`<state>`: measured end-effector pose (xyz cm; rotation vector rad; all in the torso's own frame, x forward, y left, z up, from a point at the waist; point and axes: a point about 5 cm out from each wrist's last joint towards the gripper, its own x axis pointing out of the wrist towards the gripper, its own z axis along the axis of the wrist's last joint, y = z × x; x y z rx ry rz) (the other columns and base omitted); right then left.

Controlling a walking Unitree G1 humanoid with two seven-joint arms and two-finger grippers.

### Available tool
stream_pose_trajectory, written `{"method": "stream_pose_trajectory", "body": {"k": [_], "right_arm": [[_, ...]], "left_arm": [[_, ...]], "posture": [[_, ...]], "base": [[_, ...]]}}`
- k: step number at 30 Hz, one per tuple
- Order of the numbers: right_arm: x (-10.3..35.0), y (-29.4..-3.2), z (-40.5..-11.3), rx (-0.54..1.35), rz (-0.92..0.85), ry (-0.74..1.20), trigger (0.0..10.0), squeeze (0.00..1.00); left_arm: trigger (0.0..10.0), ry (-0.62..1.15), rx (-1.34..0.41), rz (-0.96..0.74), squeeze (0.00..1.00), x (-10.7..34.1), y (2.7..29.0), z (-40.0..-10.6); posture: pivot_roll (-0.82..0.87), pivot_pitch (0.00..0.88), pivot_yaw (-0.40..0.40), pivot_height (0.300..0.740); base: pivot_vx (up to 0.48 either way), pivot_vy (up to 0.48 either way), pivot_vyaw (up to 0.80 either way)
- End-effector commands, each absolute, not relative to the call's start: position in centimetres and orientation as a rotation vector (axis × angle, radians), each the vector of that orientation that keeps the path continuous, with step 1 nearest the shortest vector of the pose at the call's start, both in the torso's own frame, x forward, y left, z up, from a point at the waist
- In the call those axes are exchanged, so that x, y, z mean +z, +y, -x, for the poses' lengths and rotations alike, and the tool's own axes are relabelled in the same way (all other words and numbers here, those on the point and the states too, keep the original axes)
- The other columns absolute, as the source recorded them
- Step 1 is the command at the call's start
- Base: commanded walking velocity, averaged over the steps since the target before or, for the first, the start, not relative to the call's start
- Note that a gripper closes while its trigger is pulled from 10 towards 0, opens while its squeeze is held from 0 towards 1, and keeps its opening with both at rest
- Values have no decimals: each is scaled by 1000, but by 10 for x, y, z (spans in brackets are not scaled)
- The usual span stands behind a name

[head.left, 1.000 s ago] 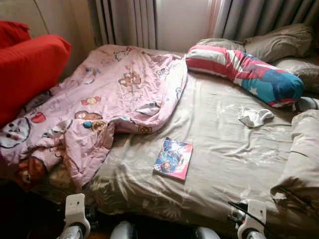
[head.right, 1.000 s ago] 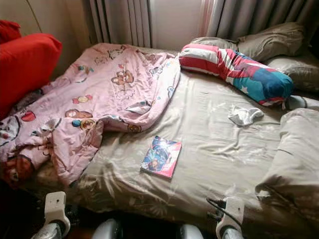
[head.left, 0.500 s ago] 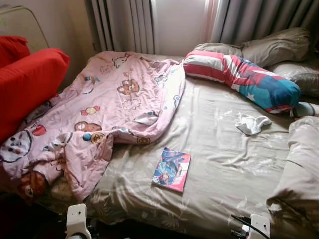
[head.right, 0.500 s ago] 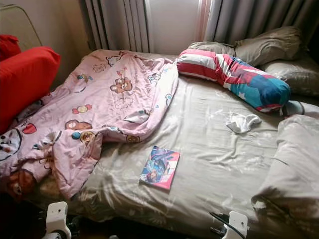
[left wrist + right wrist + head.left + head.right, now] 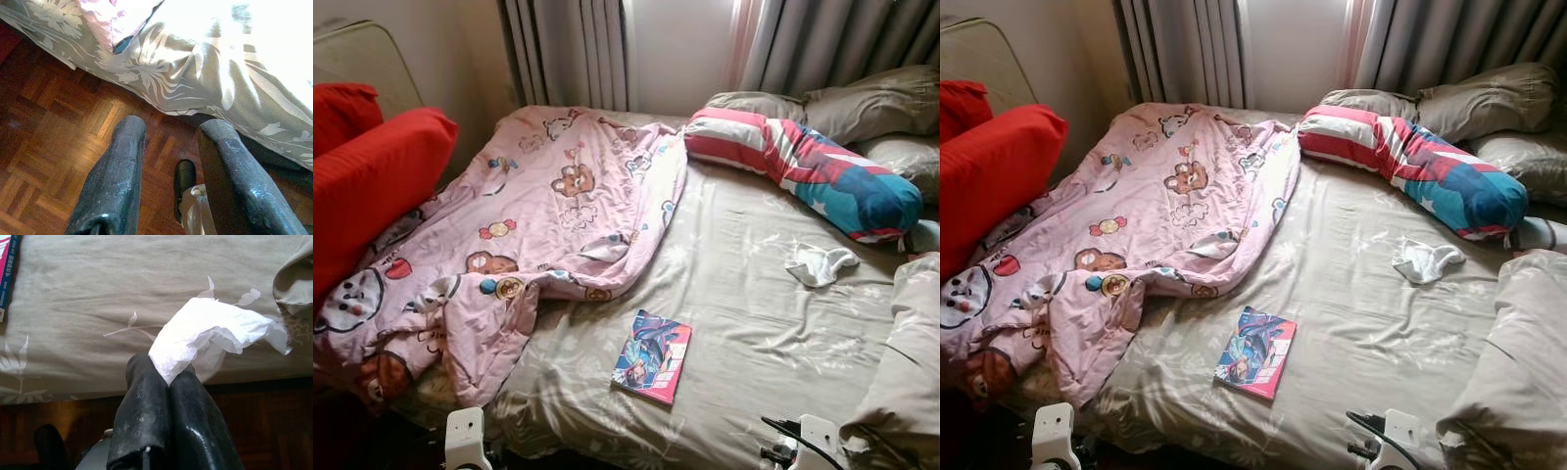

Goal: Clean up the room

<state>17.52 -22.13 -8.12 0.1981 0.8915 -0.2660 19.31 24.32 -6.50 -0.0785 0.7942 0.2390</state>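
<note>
Your right gripper [image 5: 168, 374] is pinching a crumpled white tissue [image 5: 210, 335], which is sticking out lengthwise past the fingertips toward the bed [image 5: 98, 298]. Your left gripper [image 5: 168, 147] is hanging spread and empty above the wooden floor [image 5: 44, 147].

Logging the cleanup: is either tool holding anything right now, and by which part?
The right tool is shut on a crumpled white tissue, pinching one end of it at the fingertips. The left tool is open and holds nothing.
</note>
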Motion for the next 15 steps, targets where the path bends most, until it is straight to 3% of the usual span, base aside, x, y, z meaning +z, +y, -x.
{"method": "stream_pose_trajectory", "body": {"k": [1, 15], "right_arm": [[-86, -219, -166, -270, -212, 929, 10000, 0], [-86, -223, -165, -272, -202, 934, 10000, 0]], "left_arm": [[10000, 844, 244, 64, 0, -70, 246, -183], [10000, 894, 263, 69, 0, -73, 259, -170]], "posture": [[-20, 0, -3, 740], [-27, 0, -9, 740]], "base": [[0, 0, 0], [0, 0, 0]]}}
